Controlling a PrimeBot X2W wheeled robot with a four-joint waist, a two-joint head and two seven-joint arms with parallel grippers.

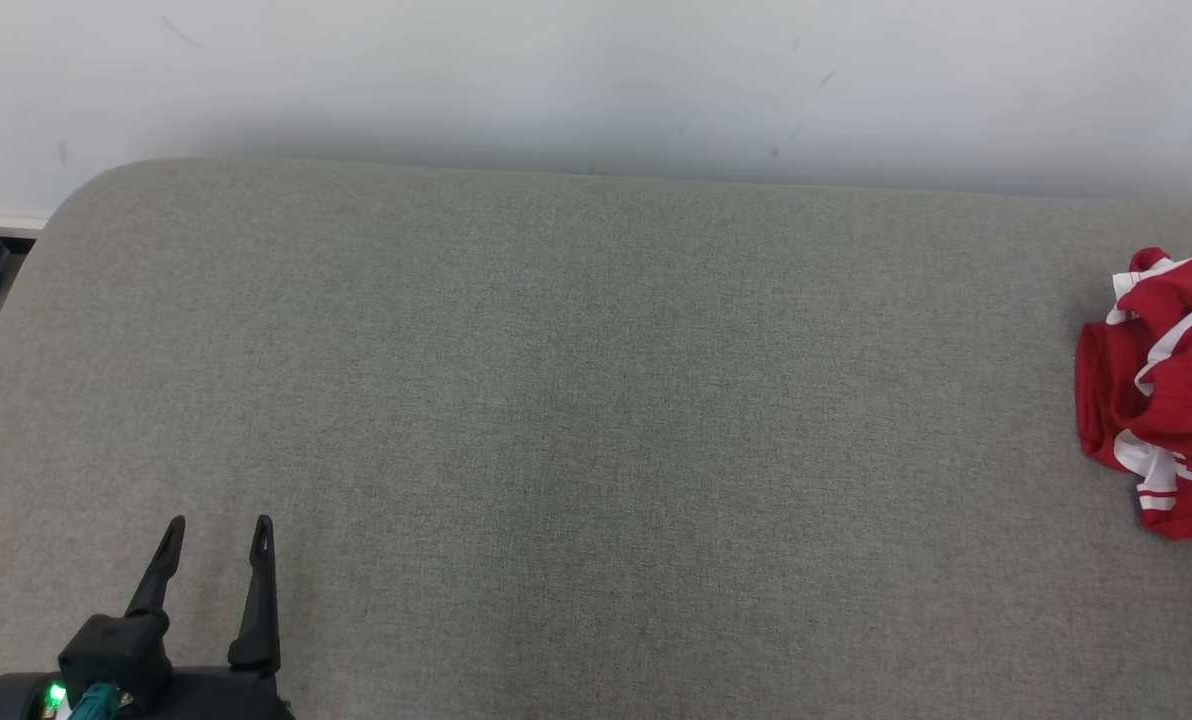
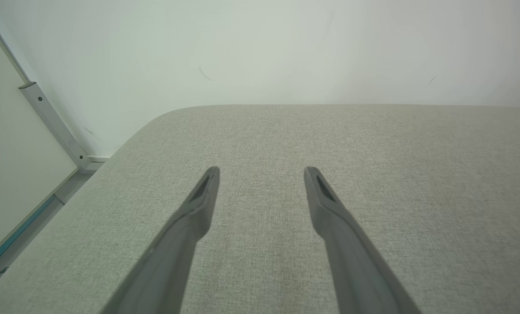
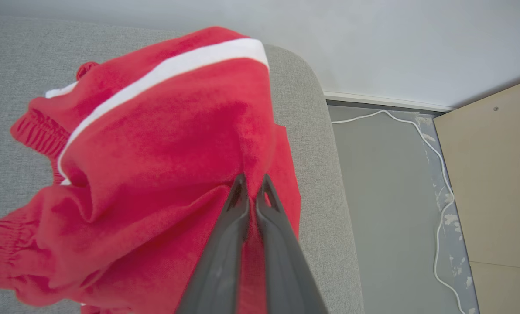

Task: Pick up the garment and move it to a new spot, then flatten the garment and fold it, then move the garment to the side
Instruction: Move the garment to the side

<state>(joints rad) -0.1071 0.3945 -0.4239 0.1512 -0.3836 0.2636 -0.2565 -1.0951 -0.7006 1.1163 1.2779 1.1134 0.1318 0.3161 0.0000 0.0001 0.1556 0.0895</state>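
Note:
The garment [image 1: 1166,390] is red with white stripes and lies crumpled at the far right edge of the grey padded surface [image 1: 576,400]. In the right wrist view the garment [image 3: 155,161] bulges up in front of the camera, and my right gripper [image 3: 253,185] is shut on a pinch of its red cloth. My left gripper [image 1: 218,535] stands open over the bare front left of the surface, far from the garment. The left wrist view shows its two fingers [image 2: 203,196] spread wide with nothing between them, above the bare grey surface [image 2: 373,174].
A pale wall [image 1: 596,70] runs behind the surface. Right of the surface's rounded corner there is floor [image 3: 386,196] with a white cable [image 3: 439,174] and a beige panel [image 3: 495,174]. A metal rail [image 2: 55,126] runs along the left wall.

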